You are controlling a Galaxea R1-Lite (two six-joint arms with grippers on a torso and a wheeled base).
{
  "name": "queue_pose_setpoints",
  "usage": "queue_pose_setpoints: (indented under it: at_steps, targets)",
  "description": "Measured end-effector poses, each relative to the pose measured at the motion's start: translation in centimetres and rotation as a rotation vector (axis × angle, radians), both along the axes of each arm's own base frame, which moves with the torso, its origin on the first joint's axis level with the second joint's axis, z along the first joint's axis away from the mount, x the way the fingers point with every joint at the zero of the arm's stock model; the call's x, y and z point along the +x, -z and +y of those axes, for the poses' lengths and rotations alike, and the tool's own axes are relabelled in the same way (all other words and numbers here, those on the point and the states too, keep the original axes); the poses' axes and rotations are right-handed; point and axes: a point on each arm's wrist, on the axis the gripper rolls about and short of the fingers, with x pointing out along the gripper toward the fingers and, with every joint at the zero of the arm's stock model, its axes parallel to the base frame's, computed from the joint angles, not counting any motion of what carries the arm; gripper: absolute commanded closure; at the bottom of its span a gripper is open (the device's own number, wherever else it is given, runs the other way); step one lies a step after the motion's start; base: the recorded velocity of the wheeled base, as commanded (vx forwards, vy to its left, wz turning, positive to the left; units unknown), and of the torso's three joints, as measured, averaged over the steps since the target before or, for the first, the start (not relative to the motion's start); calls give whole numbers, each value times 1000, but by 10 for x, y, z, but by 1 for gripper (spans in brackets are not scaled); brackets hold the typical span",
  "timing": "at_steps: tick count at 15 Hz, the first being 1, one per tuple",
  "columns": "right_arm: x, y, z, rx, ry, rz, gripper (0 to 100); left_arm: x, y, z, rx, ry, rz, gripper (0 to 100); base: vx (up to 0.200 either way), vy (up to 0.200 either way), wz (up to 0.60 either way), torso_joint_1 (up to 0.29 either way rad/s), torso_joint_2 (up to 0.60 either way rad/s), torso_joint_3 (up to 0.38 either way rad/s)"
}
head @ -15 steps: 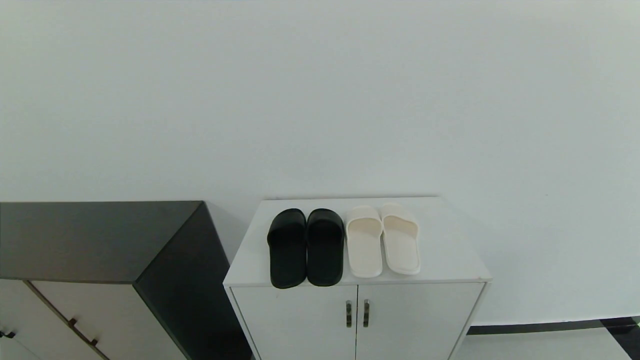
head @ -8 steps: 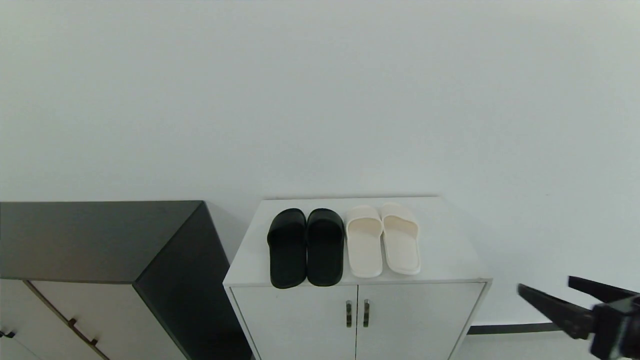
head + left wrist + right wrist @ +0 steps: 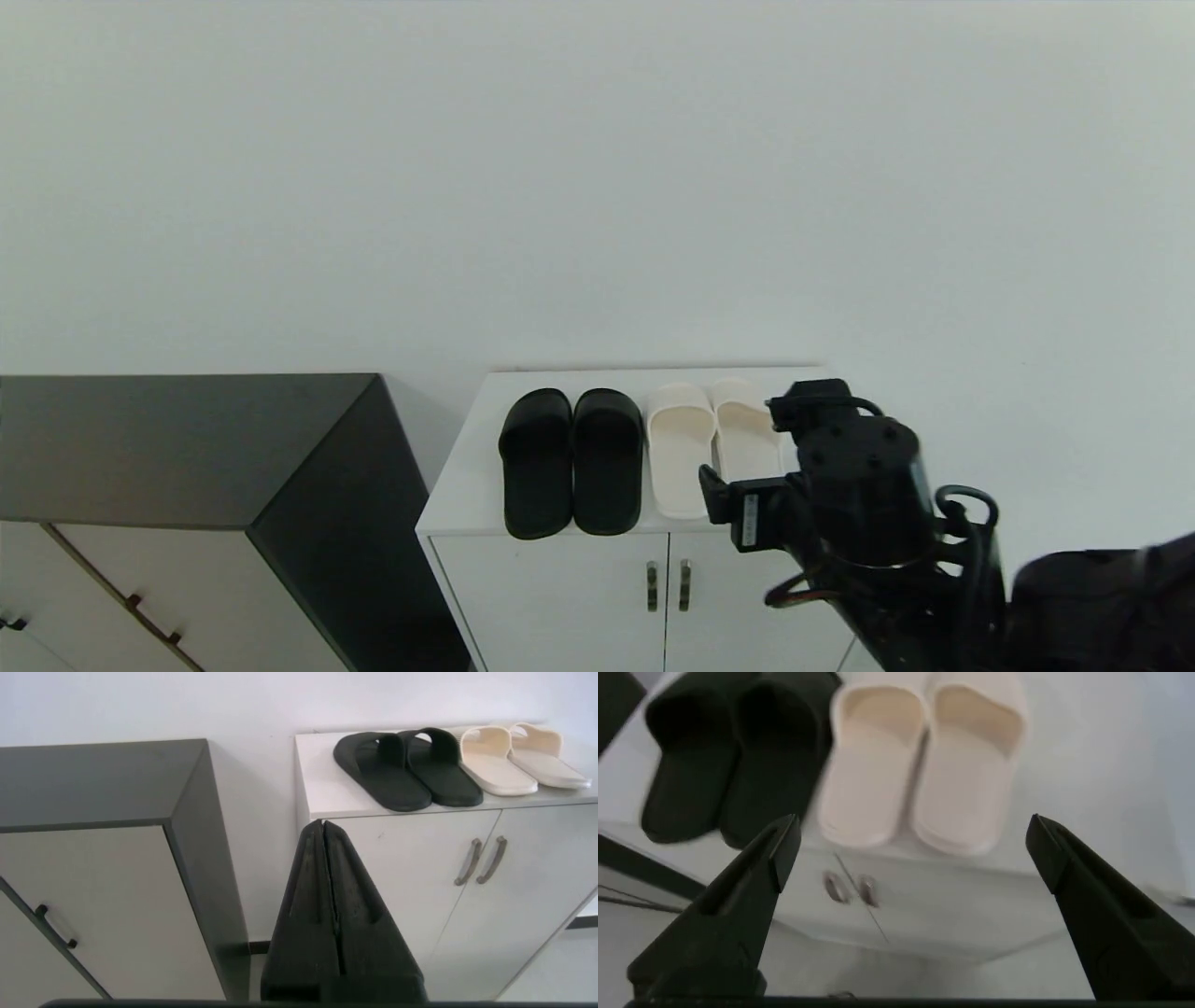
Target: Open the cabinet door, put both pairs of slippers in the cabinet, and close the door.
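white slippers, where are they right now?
In the head view the white slippers lie on the cabinet top, right of centre, close beside the black slippers on their right, above the right door.

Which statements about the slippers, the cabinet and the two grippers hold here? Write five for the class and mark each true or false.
1. The pair of black slide slippers lies on the white two-door cabinet. True.
2. The pair of cream slide slippers lies to the robot's left of the black pair. False: to their right.
3. The cabinet's doors are open. False: both are shut.
4. The right gripper is open. True.
5. The left gripper holds a slipper. False: it is shut and empty.
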Motion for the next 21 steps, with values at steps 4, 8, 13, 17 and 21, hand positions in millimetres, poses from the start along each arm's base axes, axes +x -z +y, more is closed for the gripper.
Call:
queue_pose_setpoints:
  at_steps: [4,8,13,17,21]
  targets:
    - [44,17,24,-34,43,-12,0,0,0,0,0,0,0,100,0,0,0,0,0,0]
    - [85,35,33,-47,96,-15,0,0,0,0,0,0,0,100,0,0,0,0,0,0]
    - [124,55,37,-49,147,-20,0,0,0,0,-1,0,0,100,0,0,0,0,0,0]
    - [148,68,35,-52,152,-17,0,0,0,0,-2,0,0,100,0,0,0,0,0,0]
    - [172,75,30,-49,181,-32,0,0,0,0,-2,0,0,100,0,0,0,0,0,0]
